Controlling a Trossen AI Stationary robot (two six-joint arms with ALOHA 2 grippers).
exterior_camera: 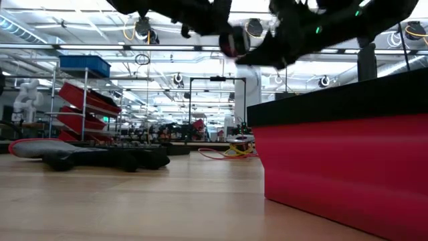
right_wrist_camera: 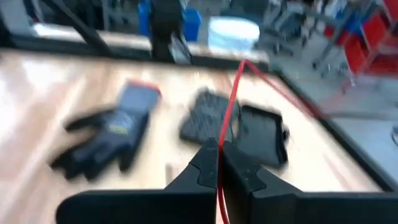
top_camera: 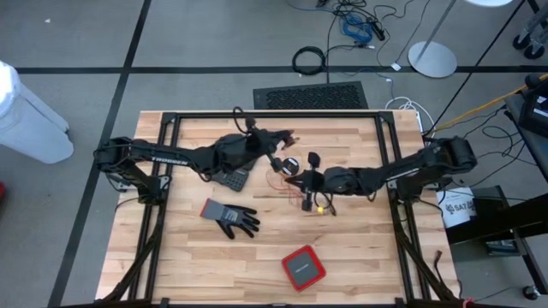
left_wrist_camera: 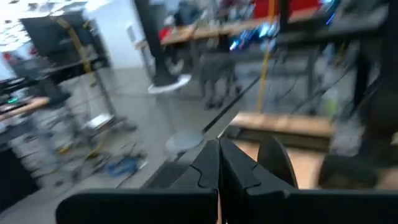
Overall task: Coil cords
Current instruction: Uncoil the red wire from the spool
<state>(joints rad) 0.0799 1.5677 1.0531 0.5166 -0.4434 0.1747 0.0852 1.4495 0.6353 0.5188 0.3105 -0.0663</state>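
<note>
- left arm (top_camera: 163, 157): white lettering runs along the upper link, well behind its pincer; looks like "TROSSEN", too small to confirm letter by letter
- white box (top_camera: 457, 208) on the floor off the table edge, behind the right arm's base, far from its pincer: dark print starting "SAT", rest cut off
- nothing else legible

grey glove (top_camera: 229, 216), red box (top_camera: 303, 267), perhaps a calculator (top_camera: 234, 179)
</note>
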